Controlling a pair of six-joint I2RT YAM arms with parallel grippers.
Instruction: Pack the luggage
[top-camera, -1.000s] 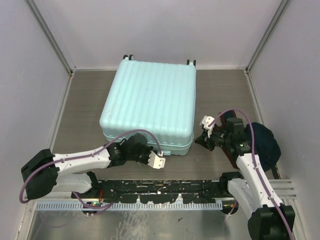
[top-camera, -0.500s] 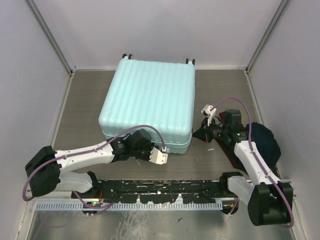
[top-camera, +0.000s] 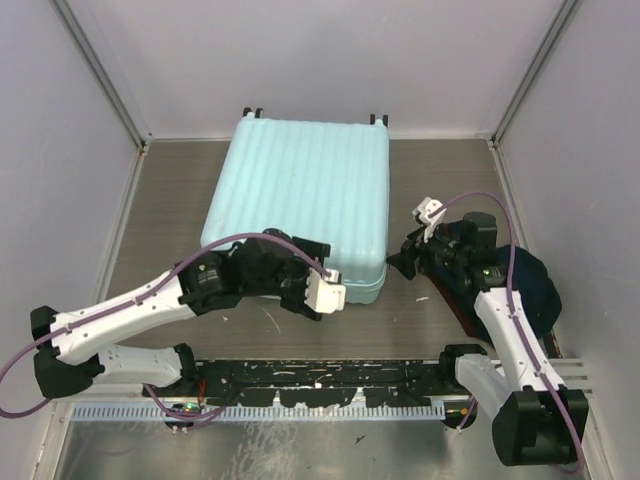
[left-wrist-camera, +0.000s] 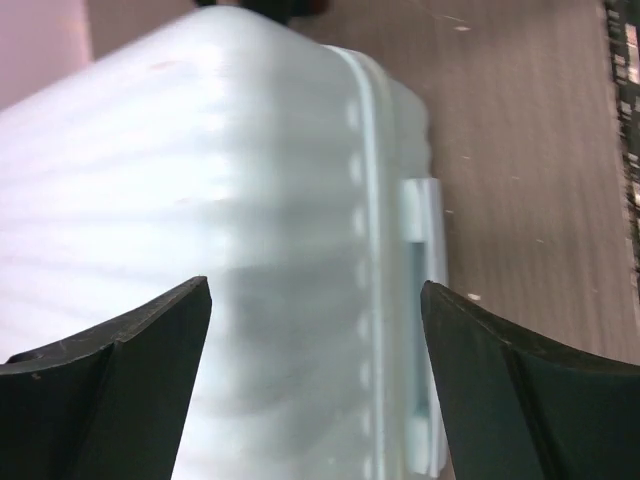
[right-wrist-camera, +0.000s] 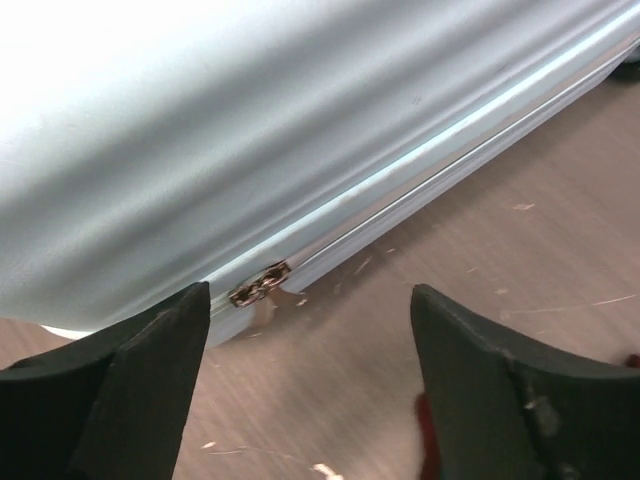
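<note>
Navy bundle (top-camera: 535, 280) lies right of the closed luggage (top-camera: 300, 190).

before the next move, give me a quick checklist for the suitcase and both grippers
1. left gripper open and empty: ok, jaws spread at the near edge of the suitcase.
2. right gripper open and empty: ok.
3. suitcase open for packing: not ok, shell closed and lying flat.
4. zipper pull in sight: ok, on the seam ahead of the right gripper.
5. zip undone: cannot tell.
6. dark blue bundle packed: not ok, it lies outside the suitcase, on its right.
</note>
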